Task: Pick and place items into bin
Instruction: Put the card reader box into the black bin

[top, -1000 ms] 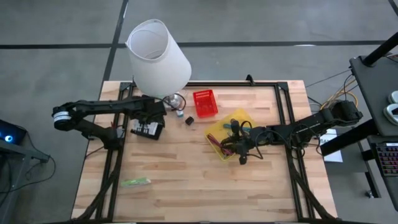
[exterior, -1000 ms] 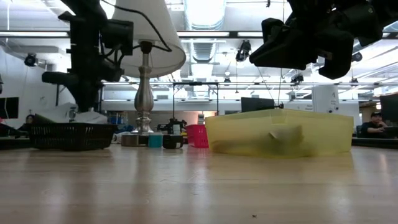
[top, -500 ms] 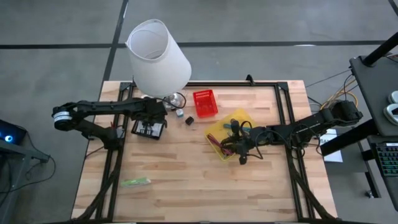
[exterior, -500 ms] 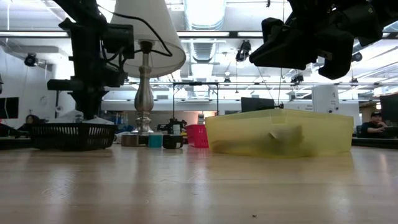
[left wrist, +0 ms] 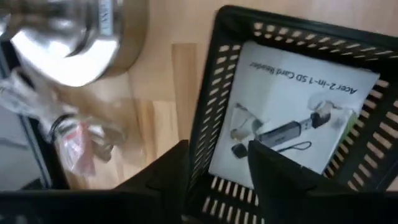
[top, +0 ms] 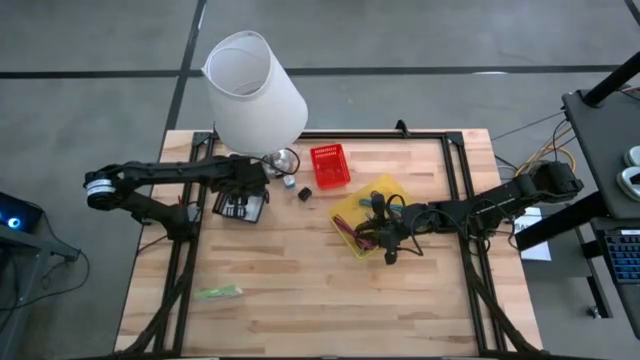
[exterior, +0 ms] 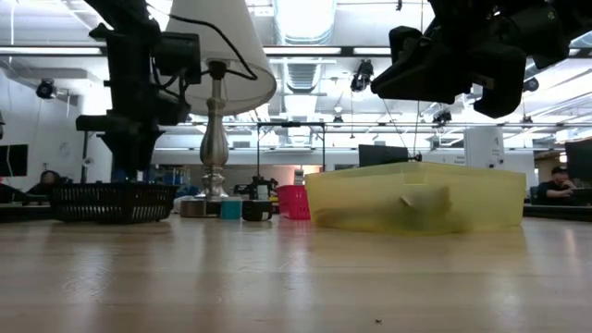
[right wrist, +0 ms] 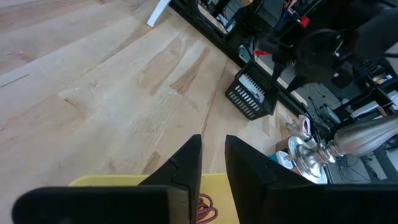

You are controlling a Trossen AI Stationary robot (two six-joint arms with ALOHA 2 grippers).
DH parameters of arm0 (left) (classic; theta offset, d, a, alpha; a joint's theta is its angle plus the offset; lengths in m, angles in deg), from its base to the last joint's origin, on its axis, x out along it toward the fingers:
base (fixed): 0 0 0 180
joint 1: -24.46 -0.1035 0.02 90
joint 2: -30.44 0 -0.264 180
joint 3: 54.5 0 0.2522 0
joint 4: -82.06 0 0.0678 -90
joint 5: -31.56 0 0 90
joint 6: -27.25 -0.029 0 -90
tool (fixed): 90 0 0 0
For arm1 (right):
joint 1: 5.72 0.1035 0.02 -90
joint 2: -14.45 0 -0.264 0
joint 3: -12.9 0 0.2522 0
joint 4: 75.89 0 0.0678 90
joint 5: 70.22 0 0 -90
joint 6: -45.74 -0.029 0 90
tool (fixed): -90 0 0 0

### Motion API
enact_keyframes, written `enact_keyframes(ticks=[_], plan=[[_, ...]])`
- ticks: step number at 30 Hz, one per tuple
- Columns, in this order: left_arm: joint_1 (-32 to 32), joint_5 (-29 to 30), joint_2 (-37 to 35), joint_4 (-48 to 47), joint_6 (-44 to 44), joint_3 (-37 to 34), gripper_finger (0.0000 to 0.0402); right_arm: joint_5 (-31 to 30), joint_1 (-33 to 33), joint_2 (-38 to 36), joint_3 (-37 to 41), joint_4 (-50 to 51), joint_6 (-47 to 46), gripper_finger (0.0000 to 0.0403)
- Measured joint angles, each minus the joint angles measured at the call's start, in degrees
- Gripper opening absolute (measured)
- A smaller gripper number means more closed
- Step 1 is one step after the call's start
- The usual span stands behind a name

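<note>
Pale wooden table point(top: 300, 280), glossy metal lamp base point(left wrist: 81, 37)

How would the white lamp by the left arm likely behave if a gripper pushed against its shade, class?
The lamp looks top-heavy: a wide shade on a thin metal stem, so a push high up would probably tip it. Its small round base probably offers little stability. The shade probably dents easily.

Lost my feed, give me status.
Left gripper open over black basket, card packet inside. Right gripper above yellow bin, nothing visibly held. Lamp beside the basket.
</note>
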Motion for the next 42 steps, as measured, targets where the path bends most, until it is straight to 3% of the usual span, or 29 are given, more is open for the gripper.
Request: enact_keyframes(ticks=[4, 9, 11, 16, 19, 22, 37, 42], plan=[[0.09, 0.70, 0.00, -4.48, 5.35, 3.36, 0.0172, 0.00, 0.00, 0.00, 0.00, -0.01, 0.00, 0.0063], [0.15, -0.69, 0.00, -9.83, 23.73, 9.25, 0.0175, 0.00, 0.00, 0.00, 0.00, -0.01, 0.02, 0.0062], [0.15, -4.75, 0.00, -11.27, 32.16, 11.38, 0.0175, 0.00, 0.00, 0.00, 0.00, -0.01, 0.02, 0.0060], [2.56, -24.53, -0.04, -11.90, 44.84, 13.80, 0.0176, 0.00, 0.00, 0.00, 0.00, -0.01, 0.01, 0.0060], [6.91, -30.92, 0.10, -11.95, 51.93, 13.90, 0.0176, 0.00, 0.00, 0.00, 0.00, -0.01, 0.01, 0.0062], [12.62, -33.26, 0.45, -12.36, 58.30, 13.90, 0.0176, 0.00, 0.00, 0.00, 0.00, -0.01, 0.02, 0.0059], [46.67, -33.93, 3.12, -13.71, 98.22, 14.14, 0.0176, 0.00, 0.00, 0.00, 0.00, -0.05, 0.02, 0.0059], [53.39, -34.20, 6.20, -13.40, 102.41, 14.89, 0.0176, 0.01, 0.00, 0.02, -0.01, -0.16, 0.22, 0.0057]])
